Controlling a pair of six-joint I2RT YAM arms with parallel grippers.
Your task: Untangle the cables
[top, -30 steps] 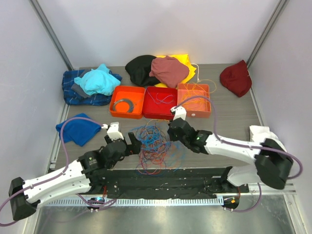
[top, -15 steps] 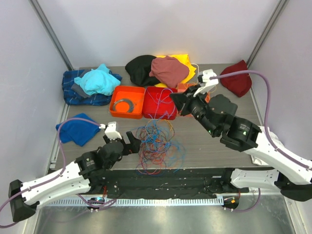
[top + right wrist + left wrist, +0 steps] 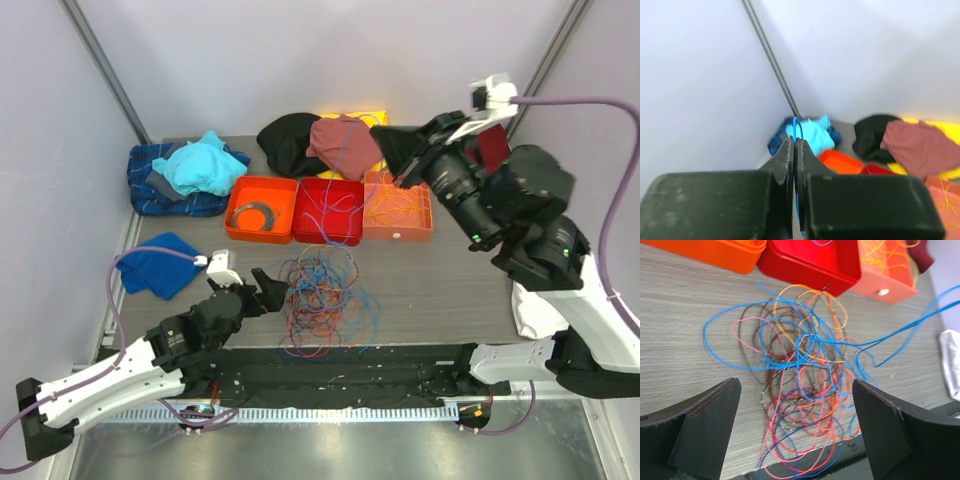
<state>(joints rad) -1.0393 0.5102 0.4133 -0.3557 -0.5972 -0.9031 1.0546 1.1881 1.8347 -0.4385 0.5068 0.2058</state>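
Observation:
The cables (image 3: 320,300) lie in a loose tangle of blue, red, orange, pink and brown loops near the table's front edge; the left wrist view shows them (image 3: 805,365) spread just ahead of the fingers. My left gripper (image 3: 262,285) (image 3: 795,390) sits low at the tangle's left side, open, with nothing between its jaws. My right gripper (image 3: 385,142) (image 3: 794,145) is raised high over the bins, shut on a thin blue cable (image 3: 796,125) that loops out above its tips. That blue cable (image 3: 935,300) runs taut up and to the right from the tangle.
Three bins stand in a row behind the tangle: orange (image 3: 262,208), red (image 3: 330,212) with wires inside, light orange (image 3: 398,205) with orange wires. Cloths lie around: blue (image 3: 160,265), teal on plaid (image 3: 200,165), black (image 3: 288,140), maroon (image 3: 345,143), white (image 3: 535,305).
My right arm has risen from the tangle up and back toward the far right, staying shut and drawing a blue cable with it. The left gripper has stayed open by the tangle.

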